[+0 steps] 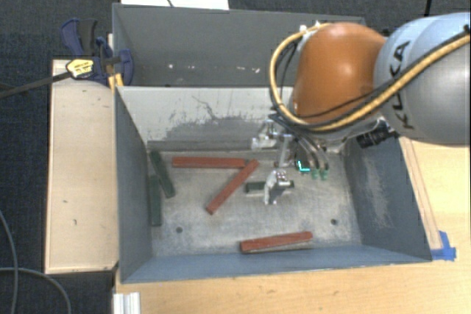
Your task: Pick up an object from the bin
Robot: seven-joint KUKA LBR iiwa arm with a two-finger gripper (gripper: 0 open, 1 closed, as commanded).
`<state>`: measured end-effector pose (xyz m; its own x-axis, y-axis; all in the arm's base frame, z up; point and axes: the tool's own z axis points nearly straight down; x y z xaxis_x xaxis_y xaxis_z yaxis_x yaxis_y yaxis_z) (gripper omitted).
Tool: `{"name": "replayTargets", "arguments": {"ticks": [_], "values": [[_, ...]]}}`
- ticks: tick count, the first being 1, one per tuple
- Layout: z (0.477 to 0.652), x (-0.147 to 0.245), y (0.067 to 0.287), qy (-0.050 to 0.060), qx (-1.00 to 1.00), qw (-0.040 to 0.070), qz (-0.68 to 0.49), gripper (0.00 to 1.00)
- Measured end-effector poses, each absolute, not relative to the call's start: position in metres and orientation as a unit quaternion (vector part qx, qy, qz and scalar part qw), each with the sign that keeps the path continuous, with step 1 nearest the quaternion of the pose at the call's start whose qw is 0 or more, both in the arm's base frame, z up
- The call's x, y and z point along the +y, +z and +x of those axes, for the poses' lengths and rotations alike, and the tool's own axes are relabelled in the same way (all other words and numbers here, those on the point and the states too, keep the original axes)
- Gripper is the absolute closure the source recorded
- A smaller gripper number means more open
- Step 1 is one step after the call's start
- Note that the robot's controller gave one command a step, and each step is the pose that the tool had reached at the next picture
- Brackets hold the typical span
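Gripper: low over the floor of the bin, a little right of centre, pointing down from under the arm's orange cover.
Grip: cannot tell whether open or closed; nothing seen held.
Nearest thing: small dark piece, flat on the floor just beside the gripper on its left side; touching or apart, cannot tell.
Slanted red-brown stick: flat on the floor, running from lower left up to upper right, just left of the small dark piece and near the gripper.
Long red-brown stick: flat and crosswise toward the back wall, right end close to the upper end of the slanted red-brown stick.
Front red-brown stick: flat along the front wall, almost level, well apart from the gripper.
Dark green sticks: short one tilted near the left wall; second one below it, lying along the foot of that wall; both well apart from the gripper.
Yellow cable: looped round the orange cover, above the gripper.
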<state>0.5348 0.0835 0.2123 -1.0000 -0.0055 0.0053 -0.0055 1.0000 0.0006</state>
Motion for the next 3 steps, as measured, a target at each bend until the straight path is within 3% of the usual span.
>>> {"name": "replayTargets", "arguments": {"ticks": [1, 3], "values": [[0.536, 0.083, 0.216, -0.001, -1.0, -0.001, 0.002, 0.0], [0.549, 0.102, 0.106, 0.0, -0.996, -0.004, 0.085, 0.0]]}}
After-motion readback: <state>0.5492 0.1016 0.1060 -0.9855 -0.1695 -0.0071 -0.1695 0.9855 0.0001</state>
